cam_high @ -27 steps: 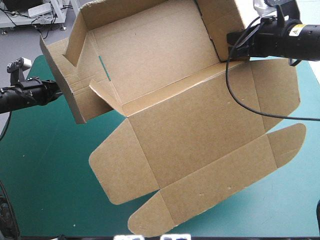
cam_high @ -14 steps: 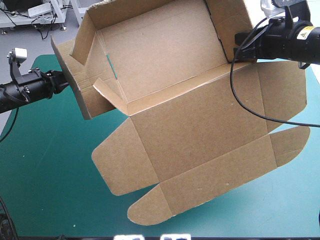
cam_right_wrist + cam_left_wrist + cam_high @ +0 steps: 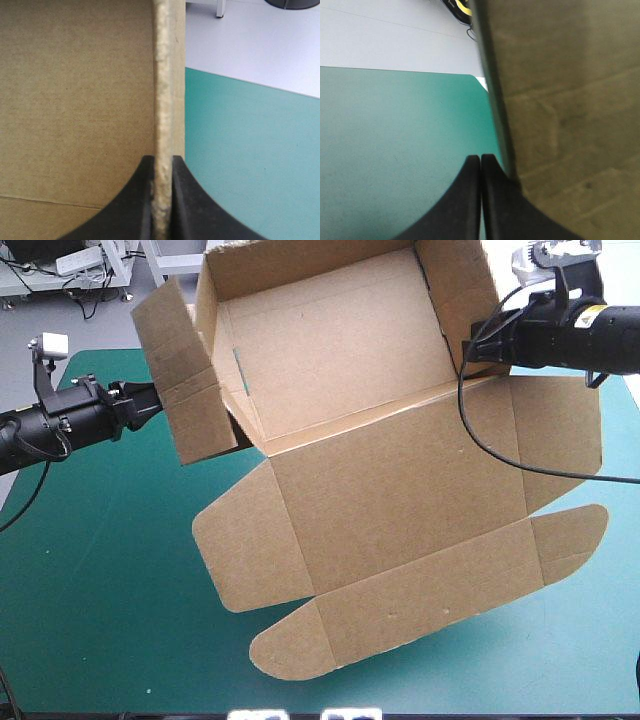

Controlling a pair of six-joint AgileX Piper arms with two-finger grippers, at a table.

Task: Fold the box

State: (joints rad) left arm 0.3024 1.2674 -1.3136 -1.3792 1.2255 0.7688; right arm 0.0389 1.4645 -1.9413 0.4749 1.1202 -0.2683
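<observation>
From the high view I count one box [image 3: 390,490], and it takes up most of the middle of the teal-green cover [image 3: 90,570]. Its tray end is at the far side with three walls raised. The lid lies open and flat toward the near edge, with two side flaps and two rounded tabs on its front strip. I cannot tell whether those tabs touch the cover. One more flap [image 3: 185,380] swings out loose at the tray's left side. I see two grippers, one on each side. The left gripper [image 3: 152,405] has its tip against the outside of that loose flap. The right gripper [image 3: 470,348] is at the tray's right wall, near the fold where the lid begins. In the left wrist view, my two fingers [image 3: 465,200] meet in one pointed arch with nothing between them. The jaws are fully together, and the brown board stands just beside the gripper, against the outer face of one finger, with bare cover on the other side. In the right wrist view, the two fingers [image 3: 135,200] stand a board's thickness apart. The raw edge of one wall runs straight up between them, so these jaws are pinched on the box, with the tray's inside to one side and cover to the other.
</observation>
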